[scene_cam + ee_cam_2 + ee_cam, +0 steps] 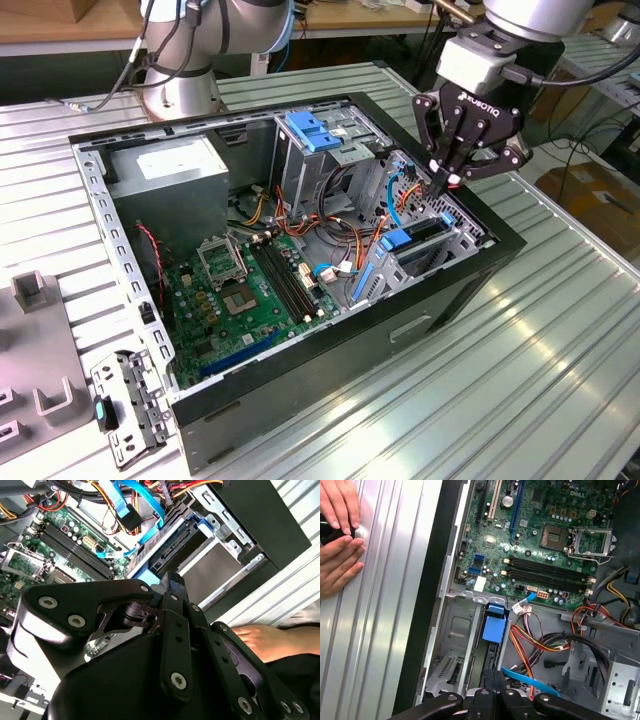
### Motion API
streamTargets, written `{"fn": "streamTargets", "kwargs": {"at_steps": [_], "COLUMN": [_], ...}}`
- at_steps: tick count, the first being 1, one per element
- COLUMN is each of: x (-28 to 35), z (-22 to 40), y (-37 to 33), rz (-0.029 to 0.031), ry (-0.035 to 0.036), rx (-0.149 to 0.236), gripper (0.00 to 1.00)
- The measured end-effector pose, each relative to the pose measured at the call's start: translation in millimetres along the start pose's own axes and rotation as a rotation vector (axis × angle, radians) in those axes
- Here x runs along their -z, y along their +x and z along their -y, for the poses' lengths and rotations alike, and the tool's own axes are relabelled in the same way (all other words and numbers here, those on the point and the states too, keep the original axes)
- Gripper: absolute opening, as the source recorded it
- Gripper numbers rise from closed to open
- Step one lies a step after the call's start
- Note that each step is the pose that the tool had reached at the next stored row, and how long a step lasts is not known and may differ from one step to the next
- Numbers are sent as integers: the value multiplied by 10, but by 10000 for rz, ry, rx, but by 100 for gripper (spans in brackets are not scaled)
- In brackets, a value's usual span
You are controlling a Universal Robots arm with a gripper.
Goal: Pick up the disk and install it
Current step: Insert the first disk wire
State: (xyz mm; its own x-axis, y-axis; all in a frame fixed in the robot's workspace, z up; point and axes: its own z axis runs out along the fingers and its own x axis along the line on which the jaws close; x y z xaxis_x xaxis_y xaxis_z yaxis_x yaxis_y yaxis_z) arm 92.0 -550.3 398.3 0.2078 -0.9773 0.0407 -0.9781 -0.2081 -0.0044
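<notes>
Exterior view: an open black desktop computer case [350,330] lies on its side on the ribbed silver metal desk [540,330], and the arm's black gripper [443,183] hangs over the case's corner at the exterior view's right. Its two fingers are pressed together into a single tip, with nothing visible between them. Just below that tip, the flat silver-grey hard disk with blue plastic side rails [420,235] stands on edge inside the grey metal drive cage [465,235]. Whether the tip touches the disk cannot be told.

In the first wrist view, the joined fingertips [493,676] line up with the narrow slot of the cage, just beside a blue plastic rail tab [494,626]. A bundle of orange, red and yellow wires [540,640] runs alongside.

Deeper in the case lie the green motherboard [250,290], the large grey power-supply box with a white sticker [165,175] and the light-blue ribbed plastic latch piece [315,130].

A person's two hands [337,530] rest on the desk outside the case wall in the first wrist view
</notes>
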Motion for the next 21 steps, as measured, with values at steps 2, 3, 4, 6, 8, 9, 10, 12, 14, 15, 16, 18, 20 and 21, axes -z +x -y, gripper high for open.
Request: {"fn": "streamTargets", "kwargs": {"at_steps": [2,3,4,6,8,9,10,12,14,15,16,18,20,21], "x": [1,1,1,1,2,2,2,1,-3,-4,-4,-5,-4,-4], "z": [25,40,64,94,149,167,184,233,235,239,266,315,384,432], "y": [-15,-24,-36,-48,-69,-79,-85,-87,-86,-86,-84,-84,-91,-98], "rz": [0,0,0,1,1,2,2,-5,-1,1,1,-1,-13,-22], "ry": [1,2,4,6,8,9,10,18,46,54,62,64,62,59], "rx": [39,58,91,139,212,233,252,511,1176,1375,1558,1610,1646,1659], "gripper": [11,11,11,11,11,11,11,11,11,11,11,11,11,11]}}
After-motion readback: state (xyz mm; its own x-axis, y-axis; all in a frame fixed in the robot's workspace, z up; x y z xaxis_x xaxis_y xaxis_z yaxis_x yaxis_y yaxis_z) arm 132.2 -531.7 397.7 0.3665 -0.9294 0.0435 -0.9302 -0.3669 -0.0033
